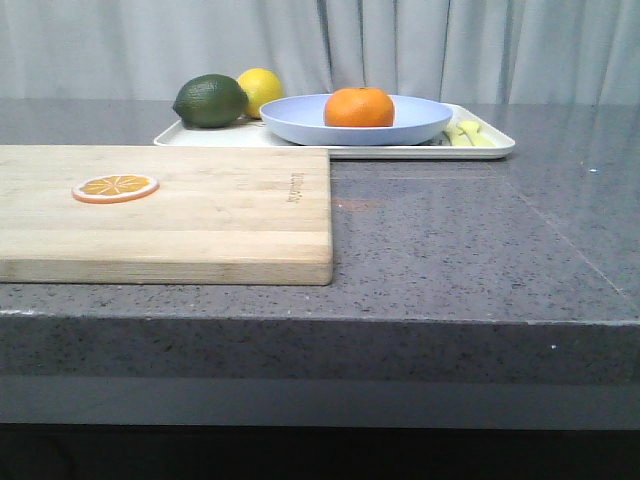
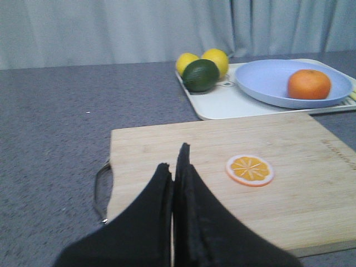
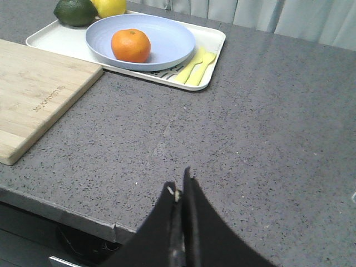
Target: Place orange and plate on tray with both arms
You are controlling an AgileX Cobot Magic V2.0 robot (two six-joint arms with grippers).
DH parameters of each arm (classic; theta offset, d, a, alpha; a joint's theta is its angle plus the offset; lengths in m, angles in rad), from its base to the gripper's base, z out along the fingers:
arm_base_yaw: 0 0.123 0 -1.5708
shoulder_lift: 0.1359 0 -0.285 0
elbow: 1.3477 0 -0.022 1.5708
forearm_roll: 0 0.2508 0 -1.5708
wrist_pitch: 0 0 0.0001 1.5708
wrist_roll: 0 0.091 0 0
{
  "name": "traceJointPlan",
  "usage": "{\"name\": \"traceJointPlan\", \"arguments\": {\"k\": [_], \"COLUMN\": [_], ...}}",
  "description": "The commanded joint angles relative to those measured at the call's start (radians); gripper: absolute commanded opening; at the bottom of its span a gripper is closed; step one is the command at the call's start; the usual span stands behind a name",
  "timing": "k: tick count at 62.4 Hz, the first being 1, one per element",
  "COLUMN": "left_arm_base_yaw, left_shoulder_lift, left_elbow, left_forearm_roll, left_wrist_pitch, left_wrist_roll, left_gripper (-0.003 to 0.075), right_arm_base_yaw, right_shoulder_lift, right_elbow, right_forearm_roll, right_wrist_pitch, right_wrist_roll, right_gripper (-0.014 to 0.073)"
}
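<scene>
The smooth round orange [image 1: 359, 107] sits in the matte lavender plate [image 1: 300, 121] on the white rimmed tray [image 1: 487, 145] — left gripper [image 2: 177, 162] and right gripper [image 3: 179, 188] both clenched, empty.

Both claws, left [image 2: 177, 167] and right [image 3: 179, 192], have matte black tapered fingers.

Orange [image 1: 359, 106] bright orange; plate [image 1: 300, 124] pale lavender-blue; tray [image 1: 200, 137] cream; lime [image 1: 210, 101] dark green; cutting board [image 1: 200, 220] light wood.
</scene>
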Motion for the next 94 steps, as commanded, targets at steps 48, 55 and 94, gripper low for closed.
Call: {"name": "traceJointPlan", "arguments": {"k": [48, 55, 94], "left_arm_base_yaw": [0.061, 0.061, 0.061], "left_shoulder_lift": [-0.223, -0.223, -0.223], "left_elbow": [0.336, 0.336, 0.336], "left_forearm_roll": [0.038, 0.038, 0.038], "left_wrist_pitch": [-0.338, -0.338, -0.338], "left_wrist_roll": [-0.139, -0.139, -0.139], "left_gripper": [-0.002, -0.002, -0.002], "right_arm_base_yaw": [-0.002, -0.002, -0.002], "right_shoulder_lift": [0.014, 0.014, 0.014], "right_elbow": [-0.025, -0.025, -0.025], "right_forearm_roll": [-0.003, -0.003, -0.003], "right_wrist_pitch": [-0.075, -0.075, -0.075], "right_wrist_roll": [-0.007, -0.007, -0.007], "right_gripper": [-0.0065, -0.0065, -0.0065]}}
